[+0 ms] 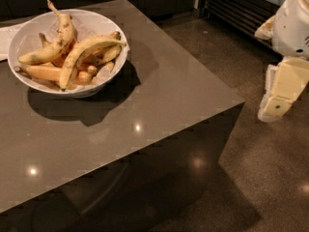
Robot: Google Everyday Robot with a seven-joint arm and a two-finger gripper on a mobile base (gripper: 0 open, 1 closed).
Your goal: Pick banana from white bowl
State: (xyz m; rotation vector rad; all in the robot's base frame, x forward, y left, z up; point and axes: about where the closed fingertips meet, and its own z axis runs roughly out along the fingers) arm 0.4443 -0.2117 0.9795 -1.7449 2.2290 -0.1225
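The white bowl (pixel 29 32) stands on the table's far left part and holds several bananas. The banana (pixel 83 51), long, arched and pale yellow with brownish streaks, lies on top and runs from the bowl's right rim down to its front. A brown-speckled banana with a thin stem (pixel 54 44) lies behind it, and shorter orange-toned bananas (pixel 46 72) lie underneath. My gripper (pixel 271 111) hangs off the table's right side above the floor, far from the bowl, with nothing in it.
The grey table (pixel 159 95) has its right corner between the bowl and my gripper. A white sheet (pixel 6 37) lies at the far left edge. Dark cabinets and a grille (pixel 231 8) stand behind. Shiny floor lies on the right.
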